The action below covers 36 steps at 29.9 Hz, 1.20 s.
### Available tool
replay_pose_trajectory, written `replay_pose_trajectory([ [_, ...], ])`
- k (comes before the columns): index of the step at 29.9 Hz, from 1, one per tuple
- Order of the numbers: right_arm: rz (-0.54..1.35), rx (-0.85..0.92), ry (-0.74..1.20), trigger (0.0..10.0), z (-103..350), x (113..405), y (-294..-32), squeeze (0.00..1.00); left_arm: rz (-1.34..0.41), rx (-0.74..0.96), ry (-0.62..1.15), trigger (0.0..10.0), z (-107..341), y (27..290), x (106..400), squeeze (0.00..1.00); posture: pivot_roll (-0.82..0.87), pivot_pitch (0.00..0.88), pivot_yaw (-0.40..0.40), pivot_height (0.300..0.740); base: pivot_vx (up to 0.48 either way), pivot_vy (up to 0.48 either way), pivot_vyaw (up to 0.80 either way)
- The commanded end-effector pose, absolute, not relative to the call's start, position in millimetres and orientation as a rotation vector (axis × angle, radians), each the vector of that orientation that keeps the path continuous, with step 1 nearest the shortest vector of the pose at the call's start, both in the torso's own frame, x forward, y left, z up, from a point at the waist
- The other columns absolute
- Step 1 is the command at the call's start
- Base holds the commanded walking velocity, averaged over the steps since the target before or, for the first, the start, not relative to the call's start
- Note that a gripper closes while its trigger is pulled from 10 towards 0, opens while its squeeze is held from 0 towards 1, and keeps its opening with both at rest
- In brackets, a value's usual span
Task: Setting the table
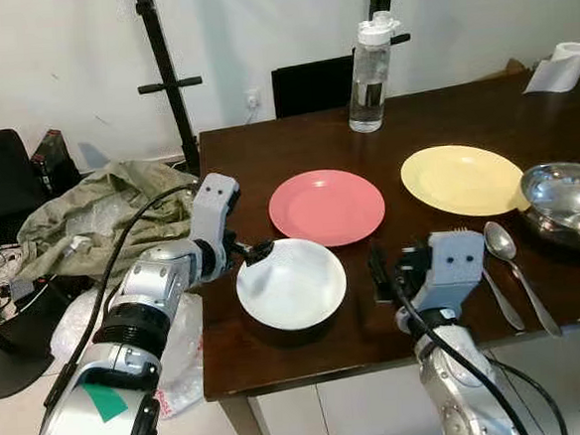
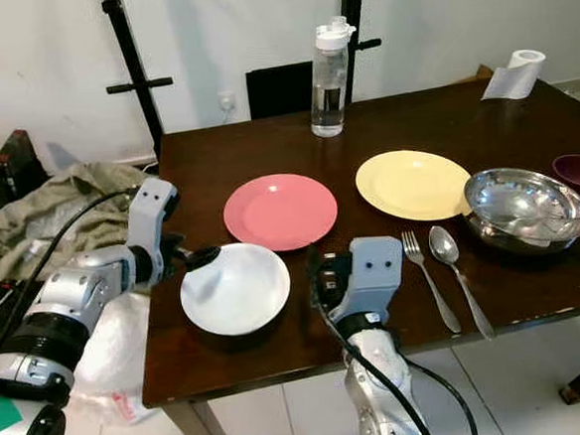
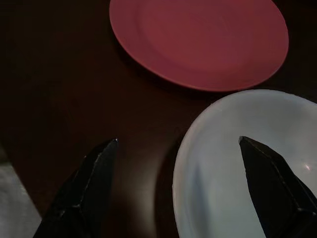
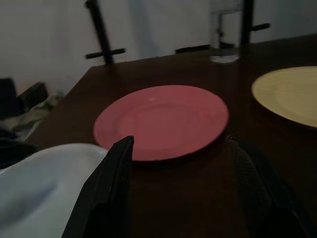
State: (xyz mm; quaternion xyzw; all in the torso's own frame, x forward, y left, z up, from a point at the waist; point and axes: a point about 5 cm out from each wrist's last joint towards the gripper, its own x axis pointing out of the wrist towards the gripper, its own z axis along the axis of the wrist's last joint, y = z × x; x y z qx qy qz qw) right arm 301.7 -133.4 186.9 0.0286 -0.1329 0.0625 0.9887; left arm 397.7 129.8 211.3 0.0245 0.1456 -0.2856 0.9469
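A dark wooden table [image 1: 295, 147] is shown partly laid. A round pink plate [image 1: 326, 207] and a round yellow plate [image 1: 462, 180] are set side by side; a metal fork [image 2: 430, 278] and metal spoon [image 2: 456, 271] lie near the front edge, beside a steel bowl [image 2: 521, 207]. The left gripper [image 3: 176, 173] is seen with fingers spread astride the rim of a white plastic bowl [image 1: 292, 283], seemingly not clamped. The right gripper [image 4: 181, 183] is held open before the pink plate. The white bowl and the cutlery are judged still to be placed.

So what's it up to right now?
Left gripper open, straddling white bowl rim. Right gripper open, idle beside it. Pink plate close behind bowl.
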Motion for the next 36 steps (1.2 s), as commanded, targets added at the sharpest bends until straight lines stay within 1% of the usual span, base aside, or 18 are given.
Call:
replay_pose_trajectory([
  [1,0.156,0.058,-0.252,10.0,186,303,-129,0.00,-0.582,0.026,0.321,10.0,205,135,394,0.00,0.09,0.159,0.128,0.740,0.000,0.000,0.00],
  [8,0.173,0.037,-0.241,10.0,189,307,-134,0.00,-0.620,-0.013,0.341,10.0,194,132,383,0.00,0.09,0.184,0.083,0.740,0.000,0.000,0.00],
  [15,0.141,0.034,-0.239,10.0,190,308,-140,0.00,-0.676,-0.045,0.371,10.0,187,118,379,0.00,0.08,0.200,0.108,0.740,0.000,0.000,0.00],
  [19,0.123,0.039,-0.237,10.0,189,306,-142,0.00,-0.687,-0.039,0.383,10.0,186,115,378,0.00,0.08,0.200,0.119,0.740,0.000,0.000,0.00],
  [20,0.120,0.040,-0.235,10.0,188,305,-142,0.00,-0.683,-0.035,0.389,5.3,185,115,378,0.00,0.08,0.200,0.120,0.740,0.000,0.000,0.00],
  [21,0.120,0.040,-0.235,10.0,188,305,-142,0.00,-0.683,-0.035,0.389,5.3,185,115,378,0.00,0.08,0.200,0.120,0.740,0.000,0.000,0.00],
  [22,0.116,0.042,-0.234,10.0,188,304,-142,0.00,-0.677,-0.032,0.395,2.9,184,115,378,0.00,0.08,0.199,0.123,0.740,0.000,0.000,0.00],
  [23,0.114,0.045,-0.234,10.0,187,304,-142,0.00,-0.666,-0.026,0.401,0.0,183,116,378,0.00,0.08,0.197,0.125,0.740,0.000,0.000,0.00],
  [36,0.109,0.047,-0.232,10.0,187,303,-142,0.00,-0.647,-0.019,0.429,0.0,175,120,376,0.00,0.08,0.187,0.125,0.740,0.000,0.000,0.00],
])
